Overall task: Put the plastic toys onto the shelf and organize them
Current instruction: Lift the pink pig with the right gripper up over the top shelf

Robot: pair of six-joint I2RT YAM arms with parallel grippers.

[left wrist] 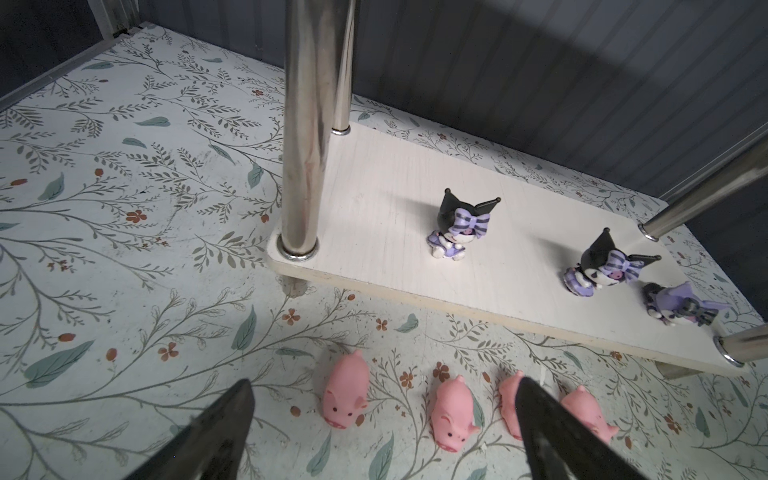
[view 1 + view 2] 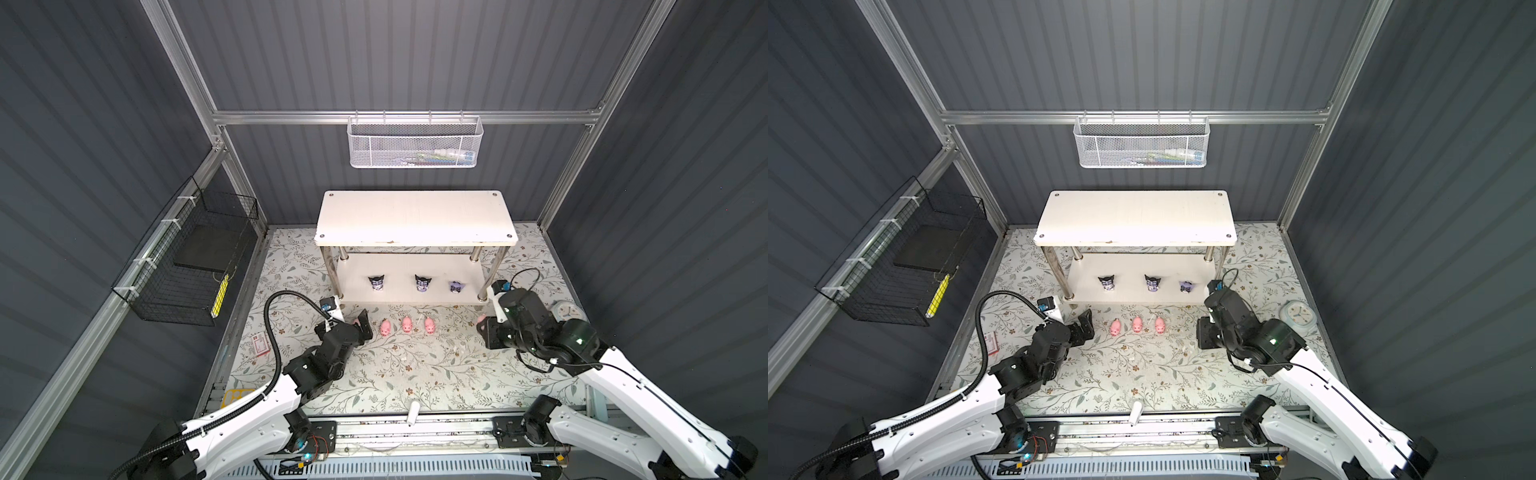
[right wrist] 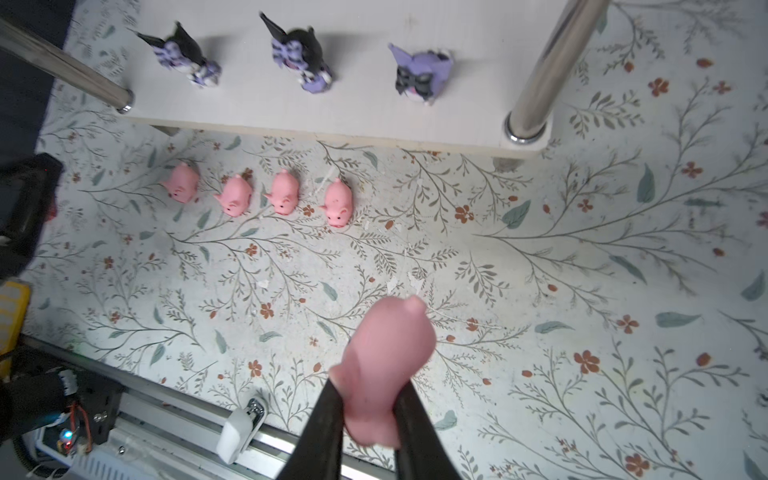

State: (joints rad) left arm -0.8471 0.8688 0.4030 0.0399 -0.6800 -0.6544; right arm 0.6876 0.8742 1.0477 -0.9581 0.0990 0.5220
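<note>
Pink plastic pig figurines [image 3: 235, 195] line the floral counter [image 3: 582, 270] at six o'clock of the white two-tier shelf [image 2: 415, 216]; right gripper [image 3: 369, 388] jaws clench a fifth pig [image 3: 386, 345], likely for shelving, while left gripper [image 1: 382, 384] jaws gape.

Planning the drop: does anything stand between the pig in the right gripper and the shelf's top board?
Nothing visible does: the top board holds no toys, and the pink pig in the right gripper hangs clear in front.

Mesh basket [image 2: 413, 143], wire basket [image 2: 183, 270]
</note>
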